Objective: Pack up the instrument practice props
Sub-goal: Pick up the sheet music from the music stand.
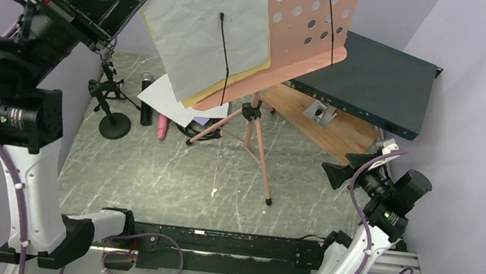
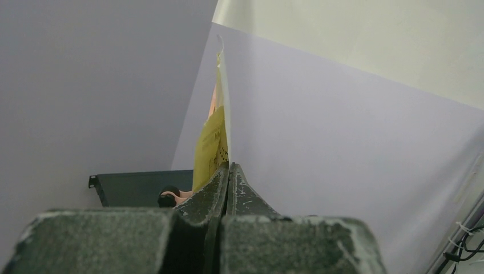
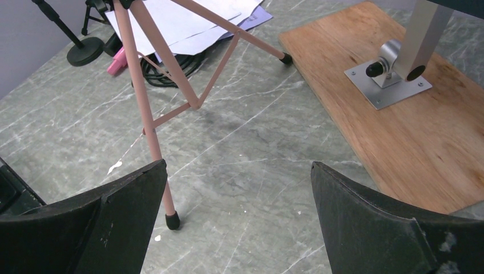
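Item: instrument practice props, standing on the grey marble table. Principal piece: a pink perforated music desk on thin tripod legs, carrying white and yellow sheet-music pages behind two black retaining wires. Handling, as judged: the pages were light, limp and easily creased or torn, best taken by a free edge and drawn out from under the wires. The stand was light, top-heavy and prone to tip, best taken at the centre post. The left gripper was raised at the pages' left edge with its jaws together, apparently pinching that edge. The right gripper hung low near the front tripod foot with its jaws wide apart and nothing between them. Loose pages, a pink microphone, a black microphone and a small black mic holder lay at the far left, near the stand. The holder was rigid and round-based, and the microphones were smooth and likely to roll. Also present were a dark teal rack box and a wooden board. Not determinable: the tops of the desk and pages, which were cut off, whether both sheets were in the pinch, and what lay under the loose pages.
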`<state>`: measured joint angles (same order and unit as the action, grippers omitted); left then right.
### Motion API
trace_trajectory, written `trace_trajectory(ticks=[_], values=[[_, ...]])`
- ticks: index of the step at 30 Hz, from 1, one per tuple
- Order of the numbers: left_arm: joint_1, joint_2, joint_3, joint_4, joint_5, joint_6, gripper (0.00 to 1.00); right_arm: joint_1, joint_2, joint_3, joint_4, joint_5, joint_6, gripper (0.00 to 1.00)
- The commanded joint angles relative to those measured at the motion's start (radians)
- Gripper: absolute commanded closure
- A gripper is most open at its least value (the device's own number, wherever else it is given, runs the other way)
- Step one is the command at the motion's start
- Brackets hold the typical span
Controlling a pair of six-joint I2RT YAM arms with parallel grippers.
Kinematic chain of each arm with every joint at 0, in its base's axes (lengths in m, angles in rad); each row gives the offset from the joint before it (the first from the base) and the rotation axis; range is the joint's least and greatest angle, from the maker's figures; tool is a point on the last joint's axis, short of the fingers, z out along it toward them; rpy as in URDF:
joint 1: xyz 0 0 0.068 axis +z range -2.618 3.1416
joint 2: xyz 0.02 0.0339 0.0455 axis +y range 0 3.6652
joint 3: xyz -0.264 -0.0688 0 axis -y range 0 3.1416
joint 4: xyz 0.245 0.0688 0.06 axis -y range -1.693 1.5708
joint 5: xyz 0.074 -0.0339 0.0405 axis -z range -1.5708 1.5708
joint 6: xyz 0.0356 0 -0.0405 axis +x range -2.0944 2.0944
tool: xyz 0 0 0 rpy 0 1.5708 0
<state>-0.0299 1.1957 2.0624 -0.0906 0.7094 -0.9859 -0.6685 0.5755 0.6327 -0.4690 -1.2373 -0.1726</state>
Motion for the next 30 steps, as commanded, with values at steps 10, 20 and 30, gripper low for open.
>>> trace_trajectory(ticks=[10,20,30], values=[[-0.004,-0.067,0.107,-0.052,-0.082,0.138,1.00,0.004,0.011,0.007,0.021,-0.001,-0.022,0.01],[-0.036,-0.174,0.085,-0.142,-0.273,0.336,1.00,0.006,0.017,0.009,0.018,0.002,-0.027,0.01],[-0.054,-0.439,-0.232,-0.072,-0.420,0.457,1.00,0.006,0.020,0.008,0.020,0.002,-0.026,0.01]])
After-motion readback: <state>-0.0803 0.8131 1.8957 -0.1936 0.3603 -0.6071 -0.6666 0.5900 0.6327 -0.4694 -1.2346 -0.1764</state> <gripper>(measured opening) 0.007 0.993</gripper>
